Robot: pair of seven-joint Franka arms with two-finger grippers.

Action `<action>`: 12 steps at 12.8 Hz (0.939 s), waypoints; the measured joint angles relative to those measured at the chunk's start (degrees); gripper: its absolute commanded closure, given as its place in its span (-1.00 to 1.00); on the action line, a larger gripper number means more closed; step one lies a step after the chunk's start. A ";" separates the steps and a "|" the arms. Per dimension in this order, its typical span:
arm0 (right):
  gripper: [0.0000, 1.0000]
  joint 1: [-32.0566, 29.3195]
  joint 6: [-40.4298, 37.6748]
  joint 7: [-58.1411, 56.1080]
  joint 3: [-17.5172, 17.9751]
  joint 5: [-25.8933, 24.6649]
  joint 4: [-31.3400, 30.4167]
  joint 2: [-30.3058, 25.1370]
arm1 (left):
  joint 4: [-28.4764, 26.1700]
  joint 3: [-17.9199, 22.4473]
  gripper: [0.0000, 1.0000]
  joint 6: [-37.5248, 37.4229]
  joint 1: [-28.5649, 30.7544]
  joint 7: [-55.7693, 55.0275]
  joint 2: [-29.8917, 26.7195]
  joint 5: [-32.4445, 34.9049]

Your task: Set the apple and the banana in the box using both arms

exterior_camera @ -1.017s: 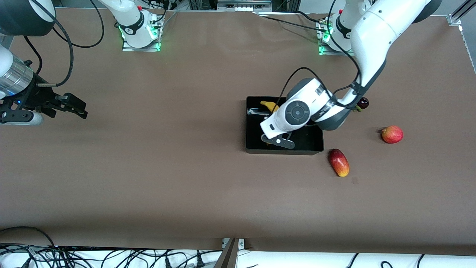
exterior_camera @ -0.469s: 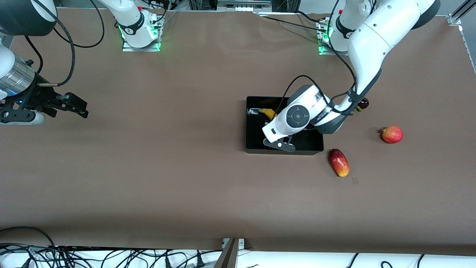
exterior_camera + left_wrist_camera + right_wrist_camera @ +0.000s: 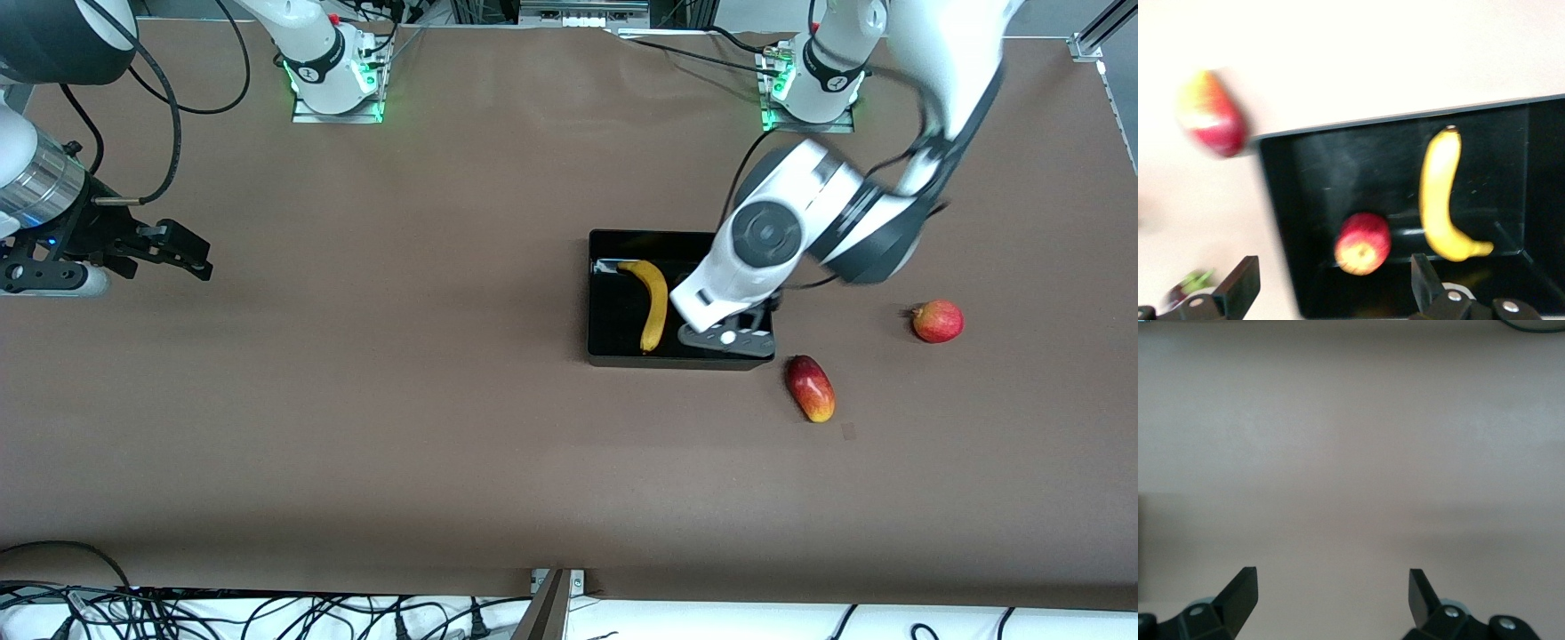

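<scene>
Front view: long curved yellow banana (image 3: pixel 653 305) lying in the glossy black rectangular open-top box (image 3: pixel 605 356), at about nine o'clock from the left gripper (image 3: pixel 727 339), which hangs over the box's end toward the left arm's end of the table; oblong red-yellow mango-like fruit (image 3: pixel 810 388) at five o'clock of the box, pinkish-red round fruit (image 3: pixel 937 321) at three o'clock. Right gripper (image 3: pixel 191 258) waiting over bare brown table (image 3: pixel 400 427). Left wrist view: small round red apple (image 3: pixel 1362 243) also inside the box, beside the banana; fingers (image 3: pixel 1241 287) spread wide, holding nothing. Right wrist view: fingers (image 3: pixel 1238 590) spread, empty. Judged: both fruits placed, only retreat remaining.
</scene>
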 measured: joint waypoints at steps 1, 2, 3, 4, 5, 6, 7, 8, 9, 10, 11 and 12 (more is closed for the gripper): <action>-1.00 0.00 -0.02 0.00 0.00 0.00 0.00 0.00 | 3.15 -0.20 -1.00 -5.34 0.60 0.52 -1.28 -0.15; -1.00 0.00 -0.05 0.00 0.01 -0.01 0.01 0.00 | 6.45 -0.34 -1.00 -10.37 1.22 2.25 -1.83 -0.32; -1.00 0.00 -0.09 0.00 0.01 -0.01 0.01 0.00 | 9.75 -0.31 -1.00 -14.46 2.07 5.06 -1.94 -0.83; -1.00 0.00 -0.11 0.00 0.01 -0.01 0.01 0.00 | 12.20 0.13 -1.00 -16.63 3.05 8.13 -2.23 -2.08; -1.00 0.00 -0.13 0.00 0.02 -0.01 0.02 -0.01 | 13.74 2.01 -1.00 -17.57 3.54 11.10 -3.28 -3.92; -1.00 0.00 -0.15 0.00 0.02 -0.01 0.03 -0.01 | 14.41 5.92 -1.00 -17.86 3.26 13.69 -5.14 -7.46; -1.00 0.01 -0.17 0.00 0.03 -0.01 0.03 -0.01 | 14.41 11.70 -1.00 -18.18 2.07 16.41 -7.73 -12.22; -1.00 0.01 -0.18 0.00 0.04 -0.01 0.04 -0.01 | 14.01 18.59 -1.00 -18.71 -0.01 20.05 -10.43 -16.26; -1.00 0.01 -0.18 0.00 0.06 -0.01 0.04 -0.02 | 13.07 25.18 -1.00 -19.05 -2.18 25.12 -12.95 -18.63; -1.00 0.01 -0.19 0.00 0.06 -0.01 0.03 -0.02 | 11.53 30.03 -1.00 -18.99 -3.83 29.99 -15.14 -19.48; -1.00 0.01 -0.20 0.00 0.07 -0.01 0.04 -0.02 | 9.23 33.74 -1.00 -18.28 -5.21 33.04 -17.14 -19.70; -1.00 0.01 -0.20 0.00 0.07 -0.01 0.04 -0.02 | 6.26 36.68 -1.00 -16.30 -6.55 34.25 -19.09 -19.75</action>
